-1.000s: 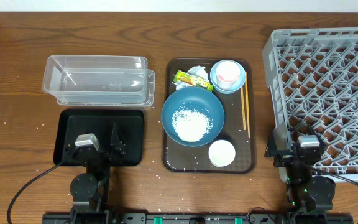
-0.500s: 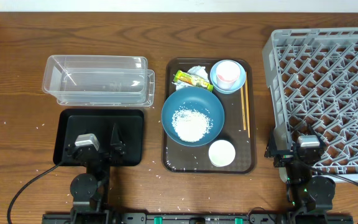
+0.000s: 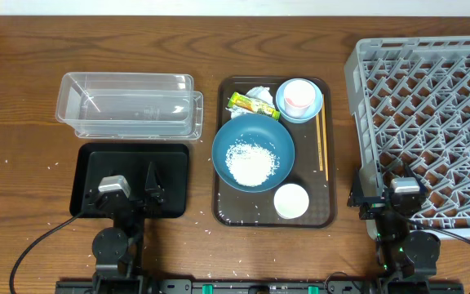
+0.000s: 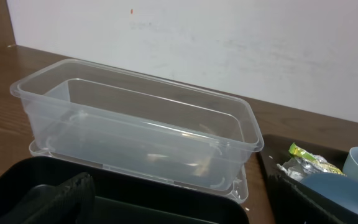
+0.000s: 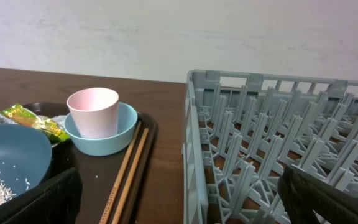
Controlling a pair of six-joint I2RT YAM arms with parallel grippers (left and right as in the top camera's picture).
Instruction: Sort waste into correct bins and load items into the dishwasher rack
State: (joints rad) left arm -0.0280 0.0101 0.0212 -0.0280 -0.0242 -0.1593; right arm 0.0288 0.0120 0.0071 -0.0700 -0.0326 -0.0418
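text: none legible | snack wrapper (image 3: 251,104): print too small to read

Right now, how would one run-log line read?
left gripper: open, empty, over black tray | right gripper: open, empty, by rack | rice: in dark-blue bowl | pink cup: in light-blue bowl

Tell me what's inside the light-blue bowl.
A pink cup stands upright in the bowl. The cup covers the bowl's floor, so anything beneath it can't be seen.
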